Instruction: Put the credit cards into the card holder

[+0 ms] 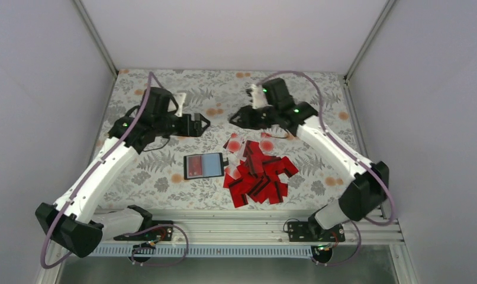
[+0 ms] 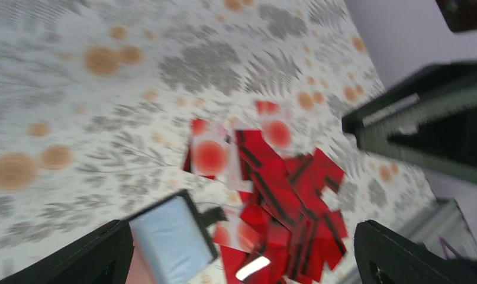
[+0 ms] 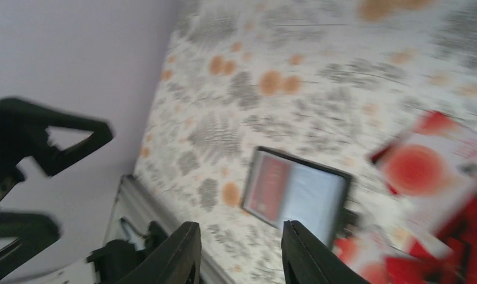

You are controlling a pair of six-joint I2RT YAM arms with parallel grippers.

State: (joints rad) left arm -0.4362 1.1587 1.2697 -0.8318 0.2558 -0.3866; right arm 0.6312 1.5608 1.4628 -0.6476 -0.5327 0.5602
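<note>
The card holder [image 1: 205, 166] lies open on the floral cloth, with a red card in its left panel and a grey-blue right panel. It also shows in the wrist views [image 2: 171, 236] [image 3: 295, 192]. The credit cards [image 1: 260, 174] are a loose red pile right of it [image 2: 283, 189] [image 3: 461, 254], a few turned white face up with a red disc. My left gripper [image 1: 199, 124] [image 2: 243, 248] hovers behind the holder, wide open and empty. My right gripper [image 1: 241, 116] [image 3: 239, 248] hangs behind the pile, its jaws apart with nothing between them.
A metal rail [image 1: 242, 222] runs along the near table edge, by the arm bases. Grey walls close in the cloth on the left, back and right. The right arm's gripper [image 2: 431, 124] looms in the left wrist view, and the left arm [image 3: 35, 136] in the right wrist view.
</note>
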